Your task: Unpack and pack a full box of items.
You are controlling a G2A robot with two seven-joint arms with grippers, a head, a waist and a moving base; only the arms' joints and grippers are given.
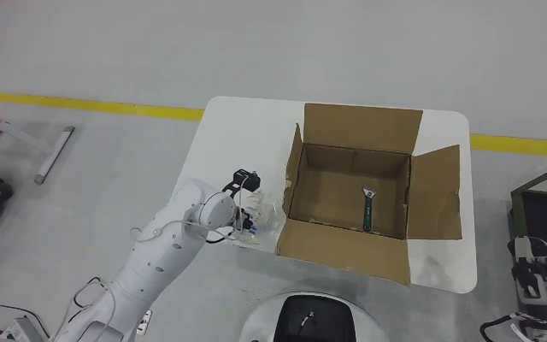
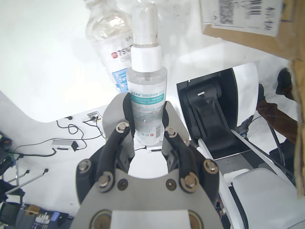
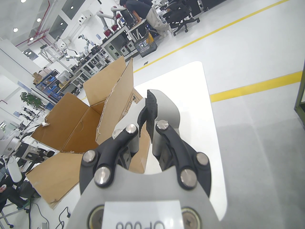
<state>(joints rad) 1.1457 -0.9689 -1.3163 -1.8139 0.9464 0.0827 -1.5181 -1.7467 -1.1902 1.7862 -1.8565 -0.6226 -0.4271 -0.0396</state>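
While grasping a small spray bottle [image 2: 145, 84] by its labelled lower body, presses one finger of the left hand [image 2: 147, 111] against each side, white collar and clear cap pointing away from the wrist. Cannot tell whether resting on the table [image 2: 43, 48] or held just above it. Just left of the spray bottle, lying on its side on the table, a clear plastic bottle [image 2: 104, 32], capped, label up. Seen from above, placed near the table's front edge, just beside an outer flap of the open cardboard box [image 1: 342, 246]. Inside the box, flat on the floor close to the front wall, a green-handled wrench [image 1: 367, 209]. On the other arm, right hand [image 3: 148, 111] clenched on nothing, ribbed pads pressed together, with the table and a box flap just beyond.
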